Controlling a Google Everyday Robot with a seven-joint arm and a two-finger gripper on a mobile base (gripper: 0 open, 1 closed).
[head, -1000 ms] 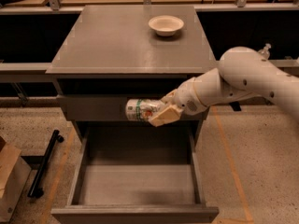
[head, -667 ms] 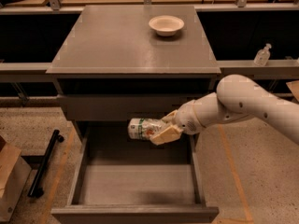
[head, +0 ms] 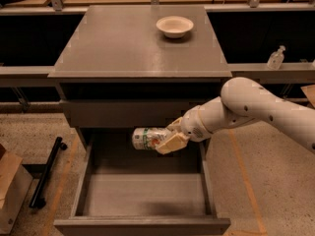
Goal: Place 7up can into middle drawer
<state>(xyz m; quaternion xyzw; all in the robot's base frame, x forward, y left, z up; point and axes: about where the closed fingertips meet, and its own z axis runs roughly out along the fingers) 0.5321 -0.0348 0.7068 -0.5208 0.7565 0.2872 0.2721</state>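
Observation:
The 7up can (head: 145,138), green and white with silver ends, lies on its side in my gripper (head: 165,139). The gripper is shut on the can's right end and holds it in the air above the back of the open middle drawer (head: 142,193). The drawer is pulled out toward the camera, with a flat grey floor and low sides. My white arm (head: 246,109) reaches in from the right, just below the closed upper drawer front (head: 123,113).
A cream bowl (head: 174,26) sits on the grey cabinet top (head: 128,43). A clear bottle (head: 275,58) stands on a ledge at the right. A black bar (head: 47,173) and a brown cardboard box (head: 10,186) lie on the floor at the left.
My arm has lowered the can, from level with the upper drawer front down to a little above the open drawer. The grip on the can is unchanged.

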